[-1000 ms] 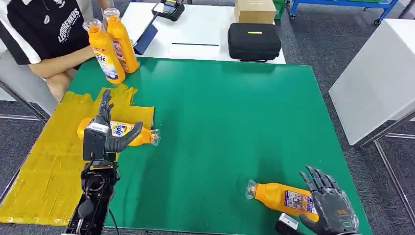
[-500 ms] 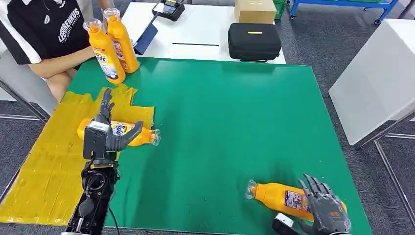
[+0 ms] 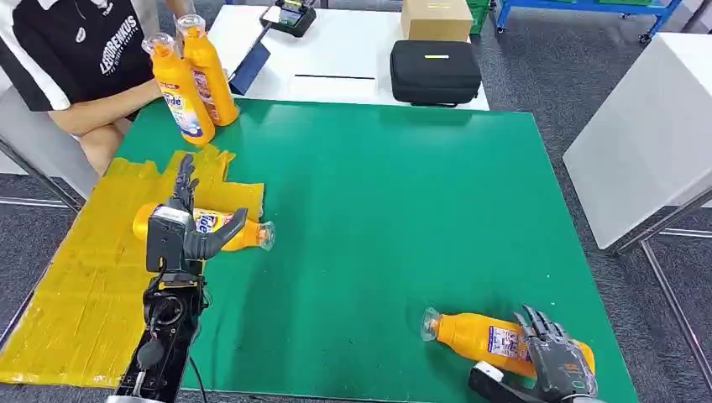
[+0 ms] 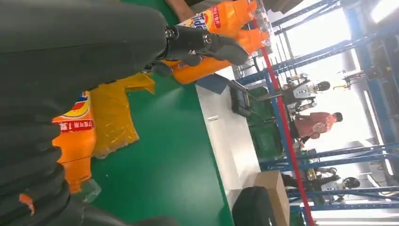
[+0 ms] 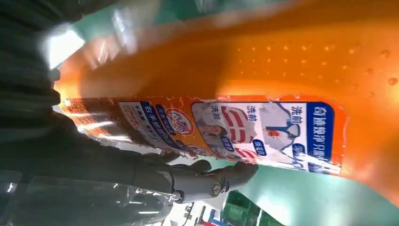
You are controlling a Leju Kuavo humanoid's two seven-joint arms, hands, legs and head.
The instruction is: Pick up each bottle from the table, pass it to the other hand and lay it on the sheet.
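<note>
Hidden or cut off: lower part of right hand [image 3: 558, 363] lost past the near table edge; base of near bottle covered by that hand; fingertip contact not resolvable in head view.
Near bottle [image 3: 483, 337]: orange detergent bottle, lying on its side on the green table [image 3: 395, 210] near the front right corner, clear cap toward table centre, blue-and-white label facing up.
Near bottle, close view [image 5: 263, 94]: blurred orange body, dimpled surface, label with blue panel and printed figures legible only in part.
Right hand: draped over the base end of near bottle, dark fingers [image 5: 207, 181] extended along the label edge; whether it truly grips, cannot tell.
Sheet bottle [image 3: 220, 228]: same orange type, on its side, body on the yellow sheet [image 3: 75, 285], clear cap past the sheet edge over green.
Left hand [image 3: 186, 227]: released, fingers spread, thumb out, poised above sheet bottle, middle of bottle hidden behind it.
Standing bottles [image 3: 191, 80]: two, upright, touching, at the far left table corner.
Person [image 3: 80, 59]: seated beyond that corner, dark shirt, forearm by the bottles.
Black case [image 3: 435, 71]: on white table behind.
</note>
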